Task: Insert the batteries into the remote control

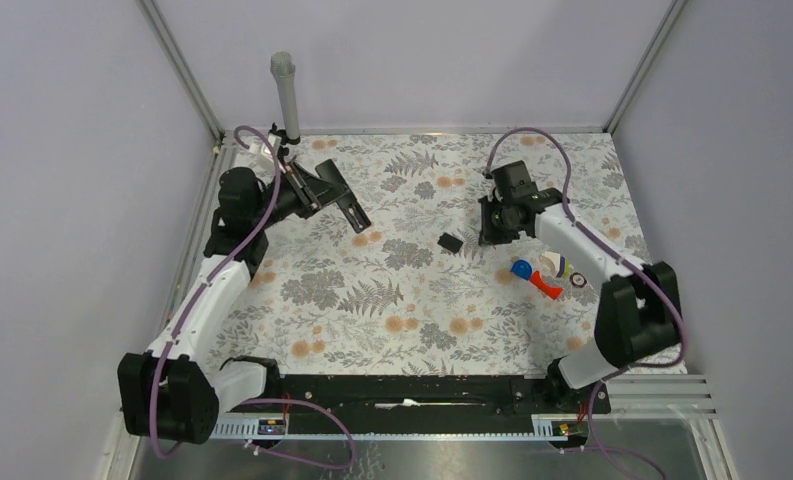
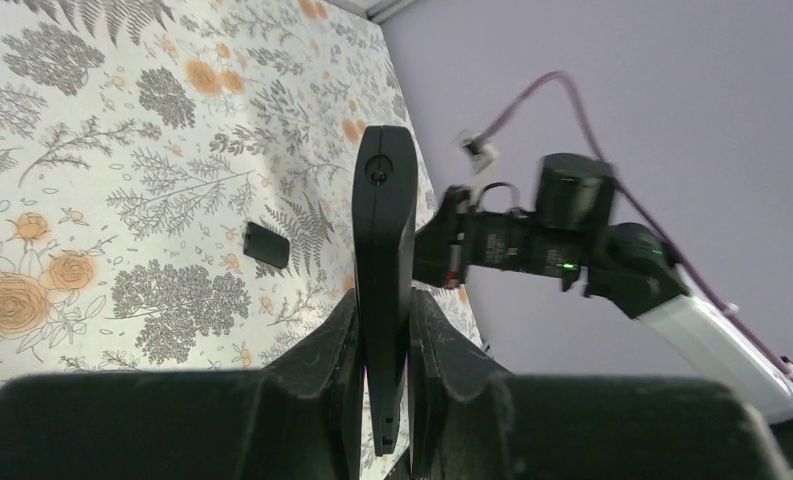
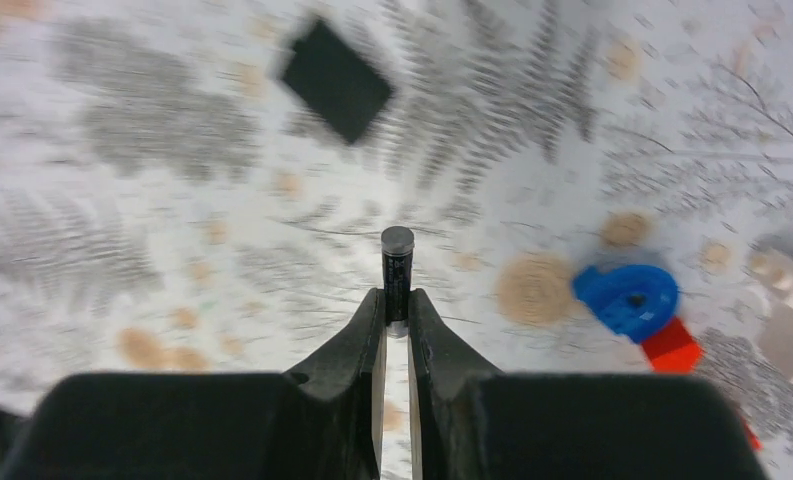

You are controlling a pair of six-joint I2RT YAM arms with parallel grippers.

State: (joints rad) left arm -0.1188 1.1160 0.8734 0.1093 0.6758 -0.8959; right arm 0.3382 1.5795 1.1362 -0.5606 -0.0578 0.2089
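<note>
My left gripper is shut on the remote control, a slim black bar held above the back left of the table. In the left wrist view the remote stands edge-on between the fingers and sticks out well past them. My right gripper hovers over the table's middle right. In the right wrist view it is shut on a battery, a thin dark cylinder with a silvery end, pinched at the fingertips and pointing forward. No other battery shows.
A short stubby black piece lies on the floral cloth between the grippers, also seen in the wrist views. A red-and-blue toy and small bits lie at the right. A grey post stands at the back left corner.
</note>
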